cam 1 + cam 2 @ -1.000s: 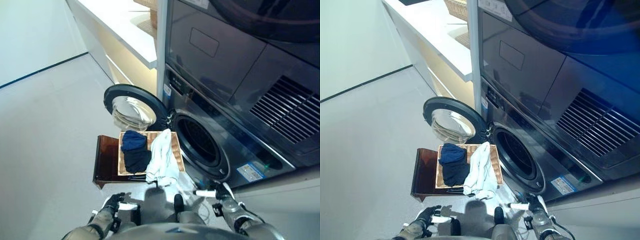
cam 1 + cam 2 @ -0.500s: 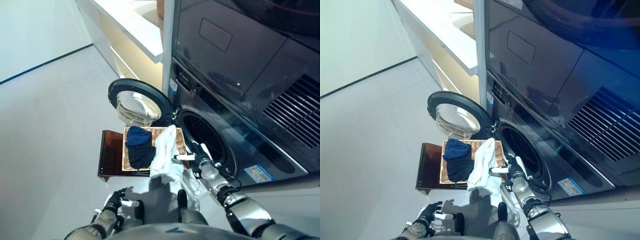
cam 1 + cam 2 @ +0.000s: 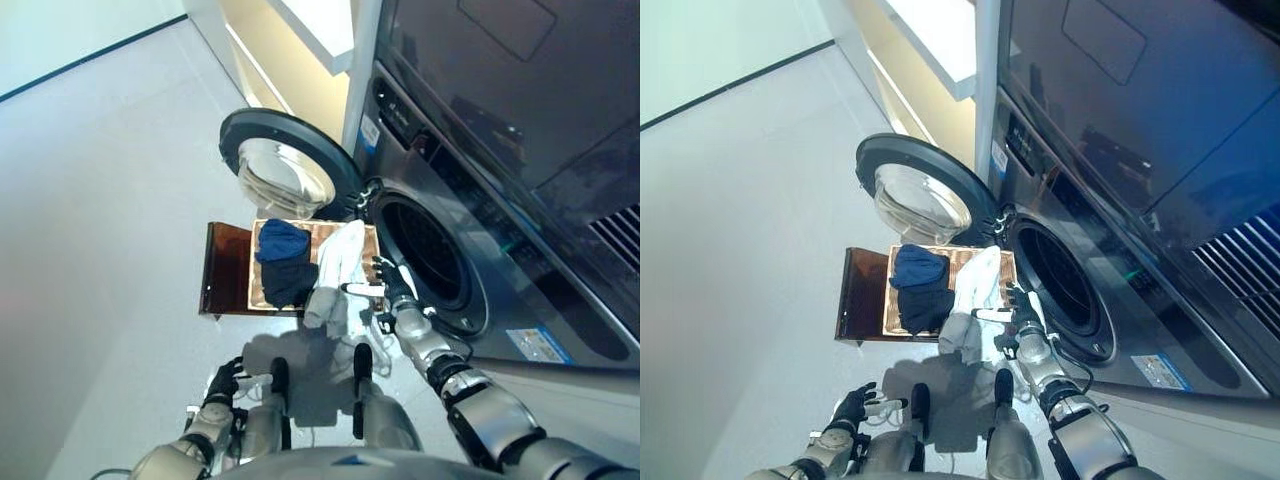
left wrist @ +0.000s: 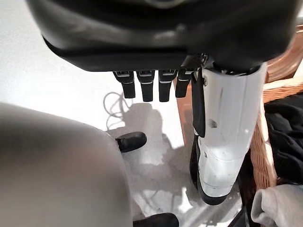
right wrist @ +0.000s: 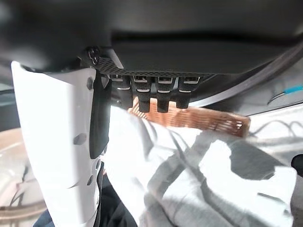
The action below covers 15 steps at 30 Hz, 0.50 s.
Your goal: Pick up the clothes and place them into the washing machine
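A shallow wicker basket (image 3: 313, 233) rests on a low dark brown box (image 3: 225, 270) in front of the washing machine. It holds a blue cloth (image 3: 282, 240), a dark cloth (image 3: 290, 283) and a white cloth (image 3: 340, 265) that hangs over the basket's near edge. My right hand (image 3: 388, 292) is open at the white cloth's right edge, between basket and drum opening (image 3: 430, 255). In the right wrist view the fingers (image 5: 149, 94) stand straight just over the white cloth (image 5: 189, 170). My left hand (image 3: 225, 380) is open and empty, low by my body.
The machine's round door (image 3: 285, 175) stands open to the left behind the basket. A white counter (image 3: 320, 20) runs along the wall at the back. Grey floor (image 3: 100, 200) spreads to the left. A second dark appliance (image 3: 480, 70) sits above the drum.
My right hand moved forward from by my body to the white cloth's right edge. The camera has tilted down toward the basket. The left hand stays low.
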{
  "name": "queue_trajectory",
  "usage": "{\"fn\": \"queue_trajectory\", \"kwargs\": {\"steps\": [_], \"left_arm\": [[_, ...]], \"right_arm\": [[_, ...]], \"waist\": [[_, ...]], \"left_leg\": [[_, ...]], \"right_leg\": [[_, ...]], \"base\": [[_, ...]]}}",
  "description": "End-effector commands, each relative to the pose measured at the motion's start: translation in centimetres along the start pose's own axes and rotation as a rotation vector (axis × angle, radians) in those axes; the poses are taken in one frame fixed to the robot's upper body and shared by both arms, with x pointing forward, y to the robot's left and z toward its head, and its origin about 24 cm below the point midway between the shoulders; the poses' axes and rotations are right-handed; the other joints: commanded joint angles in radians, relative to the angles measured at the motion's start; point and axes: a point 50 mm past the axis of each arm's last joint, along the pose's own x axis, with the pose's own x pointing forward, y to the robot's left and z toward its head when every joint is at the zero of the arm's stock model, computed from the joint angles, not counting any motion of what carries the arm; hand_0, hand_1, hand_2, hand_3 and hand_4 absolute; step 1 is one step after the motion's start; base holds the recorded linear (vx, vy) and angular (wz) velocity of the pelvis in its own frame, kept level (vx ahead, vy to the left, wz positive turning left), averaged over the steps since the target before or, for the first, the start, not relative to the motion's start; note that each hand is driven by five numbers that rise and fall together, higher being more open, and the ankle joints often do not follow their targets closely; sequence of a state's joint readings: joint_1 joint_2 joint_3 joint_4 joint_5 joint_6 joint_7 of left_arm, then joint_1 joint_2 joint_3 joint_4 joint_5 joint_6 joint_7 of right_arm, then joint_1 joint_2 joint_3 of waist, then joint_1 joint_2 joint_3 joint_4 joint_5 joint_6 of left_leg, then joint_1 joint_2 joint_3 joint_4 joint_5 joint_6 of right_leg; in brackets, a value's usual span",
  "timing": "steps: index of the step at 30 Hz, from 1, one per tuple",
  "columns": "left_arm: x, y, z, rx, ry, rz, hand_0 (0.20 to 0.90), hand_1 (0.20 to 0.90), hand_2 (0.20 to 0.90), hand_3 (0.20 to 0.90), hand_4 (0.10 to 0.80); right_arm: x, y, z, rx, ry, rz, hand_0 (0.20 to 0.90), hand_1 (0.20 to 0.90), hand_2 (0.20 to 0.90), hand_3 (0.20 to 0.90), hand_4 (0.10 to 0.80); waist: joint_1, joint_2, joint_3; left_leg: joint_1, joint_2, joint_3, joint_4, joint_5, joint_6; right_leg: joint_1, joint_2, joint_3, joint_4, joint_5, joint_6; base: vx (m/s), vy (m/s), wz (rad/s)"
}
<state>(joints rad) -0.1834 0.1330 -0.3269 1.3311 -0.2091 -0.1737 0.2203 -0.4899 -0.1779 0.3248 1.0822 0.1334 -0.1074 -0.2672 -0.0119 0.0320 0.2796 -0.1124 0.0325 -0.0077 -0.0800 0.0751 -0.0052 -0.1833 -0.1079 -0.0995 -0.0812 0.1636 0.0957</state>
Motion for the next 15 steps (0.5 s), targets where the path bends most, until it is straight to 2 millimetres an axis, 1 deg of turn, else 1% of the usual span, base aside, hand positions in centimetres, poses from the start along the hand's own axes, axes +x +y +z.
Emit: {"fn": "queue_trajectory", "kwargs": {"steps": [1,3,9,15], "left_arm": [[0.4,1.3,1.5,0.014,-0.062,0.055,0.900,0.900,0.900,0.900,0.800],[0.4,1.4,1.6,-0.004,-0.070,0.059,0.900,0.900,0.900,0.900,0.800],[0.5,1.5,1.9,-0.038,-0.076,0.073,0.900,0.900,0.900,0.900,0.800],[0.6,1.5,2.9,-0.078,-0.108,0.075,0.900,0.900,0.900,0.900,0.800]], "right_arm": [[1.1,-0.3,6.5,0.033,-0.215,-0.042,0.900,0.900,0.900,0.900,0.800],[1.2,-0.5,6.9,0.033,-0.223,-0.053,0.900,0.900,0.900,0.900,0.800],[1.3,-0.4,7.8,0.036,-0.242,-0.054,0.900,0.900,0.900,0.900,0.800],[1.5,-0.7,8.6,0.035,-0.251,-0.067,0.900,0.900,0.900,0.900,0.800]], "waist": [[0.013,-0.049,0.007],[0.019,-0.044,0.019],[0.027,-0.038,0.040],[0.039,-0.028,0.069]], "left_leg": [[-0.009,-0.029,-0.039,0.004,-0.047,-0.025],[-0.024,-0.035,-0.046,0.003,-0.042,-0.024],[-0.050,-0.038,-0.051,-0.001,-0.027,-0.029],[-0.085,-0.040,-0.070,-0.007,-0.007,-0.036]], "right_leg": [[-0.074,-0.113,0.028,0.110,-0.035,0.057],[-0.085,-0.116,0.029,0.109,-0.028,0.058],[-0.101,-0.121,0.019,0.101,-0.020,0.059],[-0.119,-0.125,0.002,0.098,-0.011,0.060]], "base": [[-0.047,0.021,0.05],[-0.029,0.023,0.04],[-0.014,0.010,0.03],[-0.016,0.001,0.11]]}}
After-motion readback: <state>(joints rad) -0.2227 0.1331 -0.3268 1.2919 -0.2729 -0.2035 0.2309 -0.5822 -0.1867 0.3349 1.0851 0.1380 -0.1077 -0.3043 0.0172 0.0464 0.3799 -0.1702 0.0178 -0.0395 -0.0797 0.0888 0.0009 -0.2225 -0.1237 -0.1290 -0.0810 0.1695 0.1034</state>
